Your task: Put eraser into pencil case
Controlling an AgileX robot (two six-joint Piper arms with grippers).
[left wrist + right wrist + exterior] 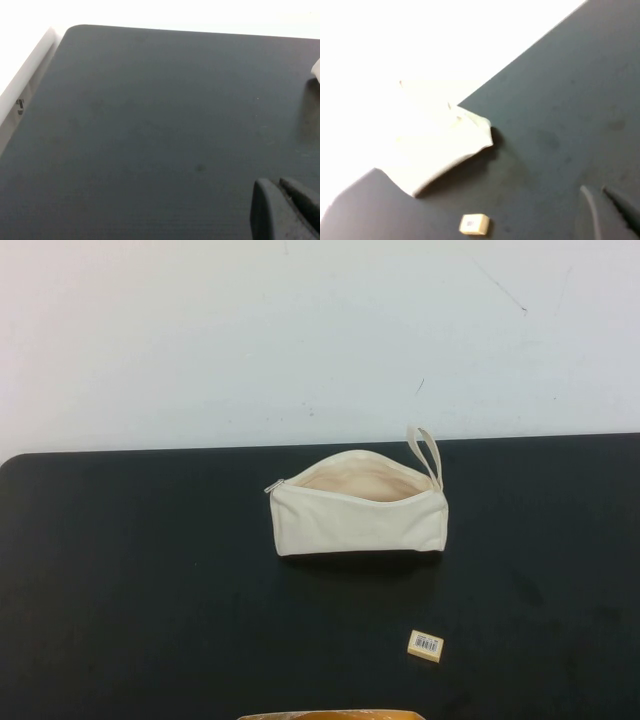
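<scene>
The cream pencil case lies unzipped at the middle of the black table, its mouth facing up, its zipper pull at the left end and its loop strap at the right end. The small tan eraser with a barcode label lies on the table in front of the case, nearer its right end. Neither gripper shows in the high view. In the right wrist view, my right gripper is shut and empty, well apart from the eraser and the pencil case. My left gripper is shut and empty over bare table.
The black table ends at a white surface behind it. A tan-orange object peeks in at the near edge of the high view. An edge of the pouch shows in the left wrist view.
</scene>
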